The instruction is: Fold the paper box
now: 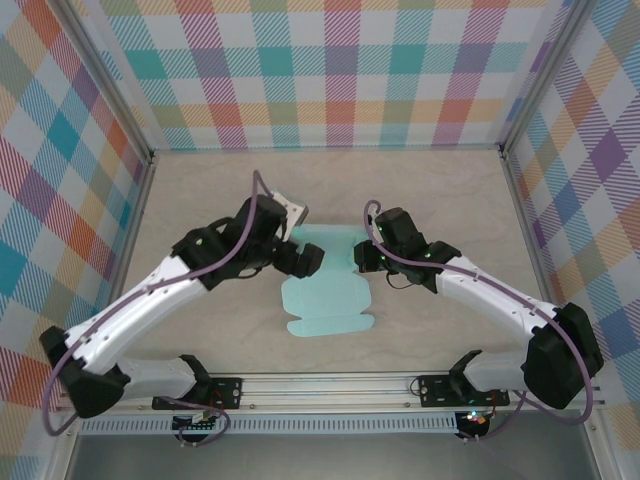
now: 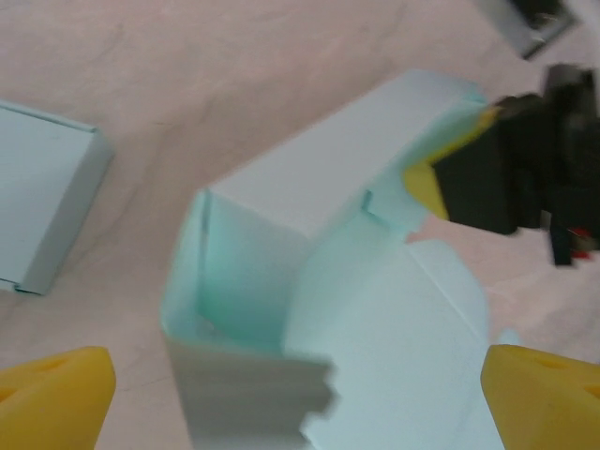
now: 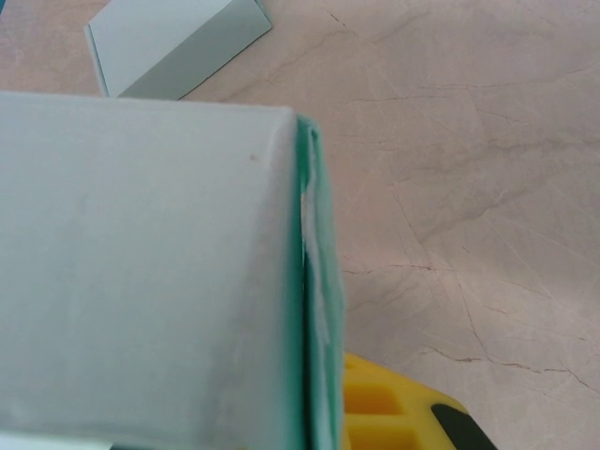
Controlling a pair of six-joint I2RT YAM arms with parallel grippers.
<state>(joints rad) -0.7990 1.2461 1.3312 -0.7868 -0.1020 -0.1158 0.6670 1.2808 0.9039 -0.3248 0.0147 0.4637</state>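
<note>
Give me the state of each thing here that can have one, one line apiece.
paper box: half folded, far walls raised, near flap lying flat and open on the table.
second box: folded shut, lying on the table.
left gripper: open, nothing gripped.
right gripper: shut on a wall of the paper box.

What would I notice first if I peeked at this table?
A half-folded mint-green paper box lies in the middle of the table. The right gripper pinches its raised wall, and the left gripper hangs open close by. Bright checked walls stand behind and at both sides.
</note>
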